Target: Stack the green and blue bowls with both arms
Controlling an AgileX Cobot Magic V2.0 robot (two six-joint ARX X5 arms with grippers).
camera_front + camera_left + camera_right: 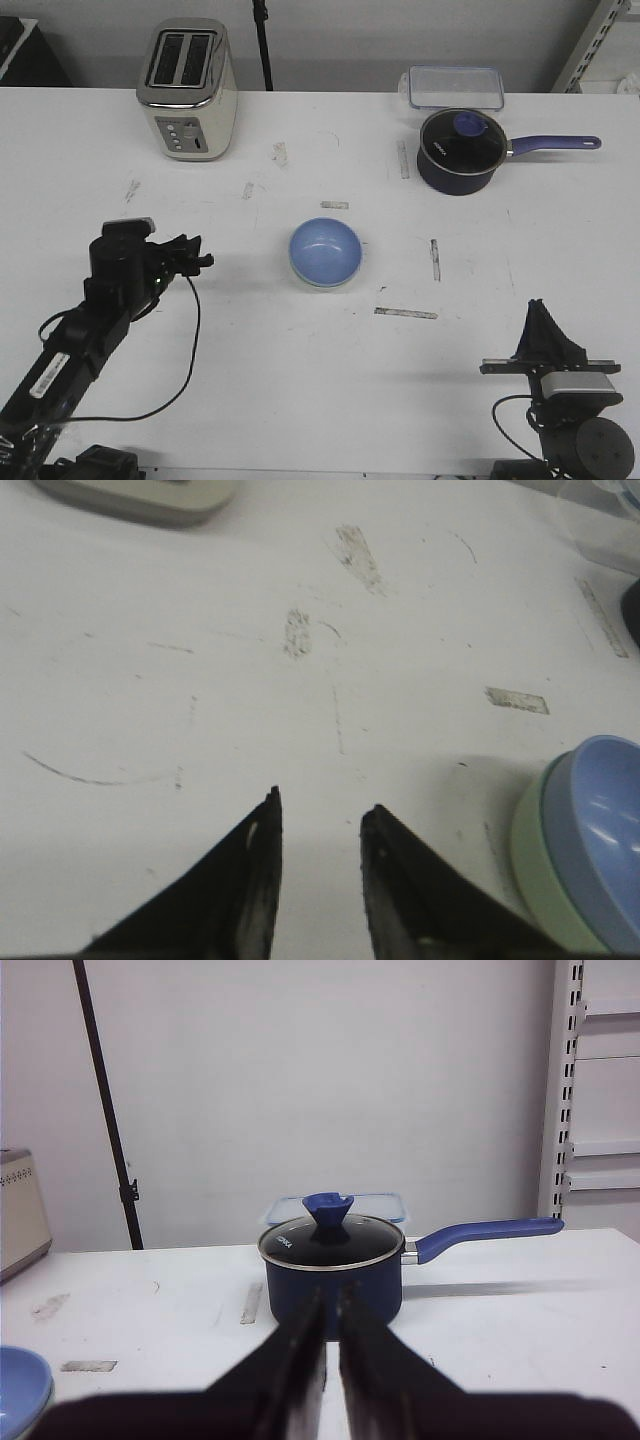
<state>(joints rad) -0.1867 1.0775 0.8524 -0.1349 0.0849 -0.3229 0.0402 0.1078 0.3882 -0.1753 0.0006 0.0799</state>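
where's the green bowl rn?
Front view: mid-table, the green bowl sits nested under the blue bowl, only its rim showing, right of the left gripper.

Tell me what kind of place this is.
Probably a robotics lab's mock kitchen bench: a scuffed white table holding a cream toaster and lidded navy saucepan, with metal shelving uprights behind.

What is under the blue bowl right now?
The blue bowl sits nested in the green bowl; the left wrist view shows the green wall beneath it, and the front view only a thin green edge. The green bowl's inside and the table beneath the stack are covered.
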